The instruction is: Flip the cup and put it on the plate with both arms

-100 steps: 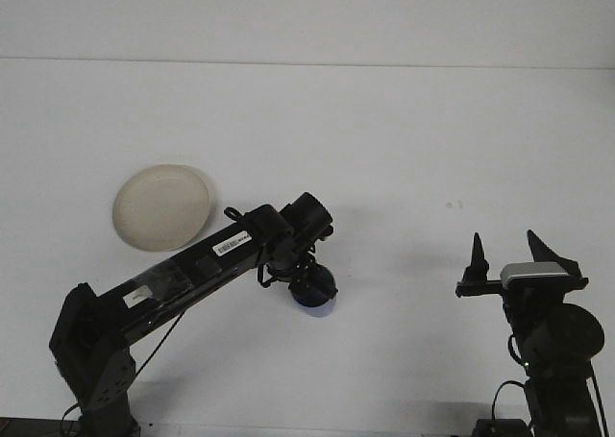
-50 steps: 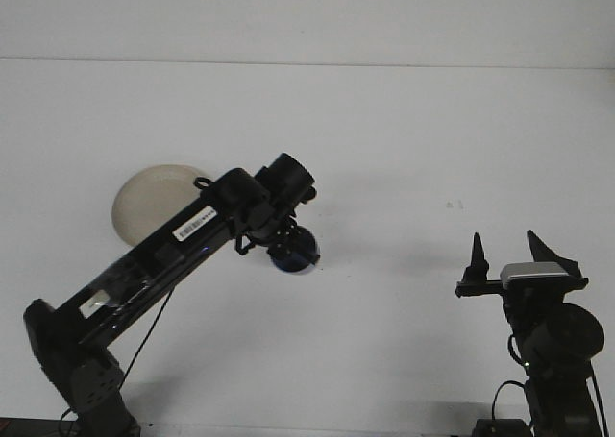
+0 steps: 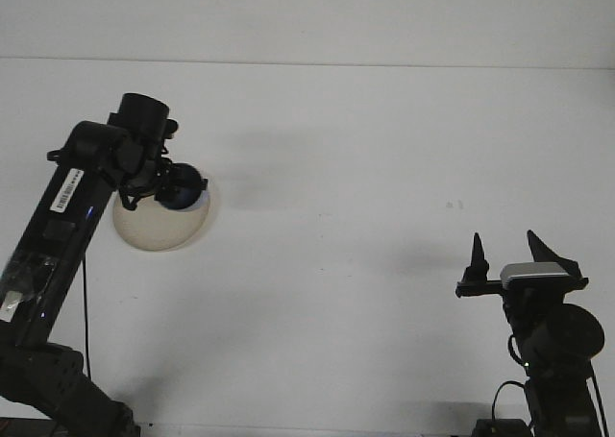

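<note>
A dark blue cup [image 3: 183, 192] hangs in my left gripper [image 3: 165, 184], which is shut on it, right over the cream plate [image 3: 159, 228] at the left of the table. The arm and cup cover the plate's upper part. Whether the cup touches the plate I cannot tell. My right gripper [image 3: 503, 252] stands open at the lower right, fingers pointing up, with nothing between them.
The white table [image 3: 365, 149] stretches between the two arms. Its far edge meets the wall along the top. The left arm's long black link slants from the lower left corner up to the plate.
My left arm has swung up and to the left, carrying the cup from the table's middle to above the plate. The right arm has not moved.
</note>
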Controlling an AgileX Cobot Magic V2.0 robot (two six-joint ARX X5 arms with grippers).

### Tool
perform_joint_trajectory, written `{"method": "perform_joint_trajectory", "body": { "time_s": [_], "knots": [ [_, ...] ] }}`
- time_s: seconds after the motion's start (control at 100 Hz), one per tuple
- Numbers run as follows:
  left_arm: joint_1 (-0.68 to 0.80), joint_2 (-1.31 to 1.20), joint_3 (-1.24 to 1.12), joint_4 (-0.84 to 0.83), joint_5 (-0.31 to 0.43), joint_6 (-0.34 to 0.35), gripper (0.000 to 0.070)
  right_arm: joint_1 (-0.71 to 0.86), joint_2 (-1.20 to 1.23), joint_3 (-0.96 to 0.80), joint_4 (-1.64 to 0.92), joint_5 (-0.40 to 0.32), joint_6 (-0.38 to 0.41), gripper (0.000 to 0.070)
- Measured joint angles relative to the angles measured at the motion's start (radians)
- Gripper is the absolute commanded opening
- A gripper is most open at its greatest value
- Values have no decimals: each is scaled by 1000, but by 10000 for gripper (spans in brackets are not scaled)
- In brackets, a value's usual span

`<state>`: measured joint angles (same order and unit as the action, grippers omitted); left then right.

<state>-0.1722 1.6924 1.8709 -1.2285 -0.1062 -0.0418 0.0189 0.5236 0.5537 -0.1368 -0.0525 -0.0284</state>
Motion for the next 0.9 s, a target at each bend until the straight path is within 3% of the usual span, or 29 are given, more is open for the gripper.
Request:
{"method": "perform_joint_trajectory", "body": {
  "time_s": [0.28, 0.9],
  "knots": [
    [151, 44, 0, 10, 0, 2, 11, 0, 0, 0, 0, 0, 0, 564],
    [198, 241, 0, 27, 0, 3, 12, 0, 0, 0, 0, 0, 0, 564]
  ]
}}
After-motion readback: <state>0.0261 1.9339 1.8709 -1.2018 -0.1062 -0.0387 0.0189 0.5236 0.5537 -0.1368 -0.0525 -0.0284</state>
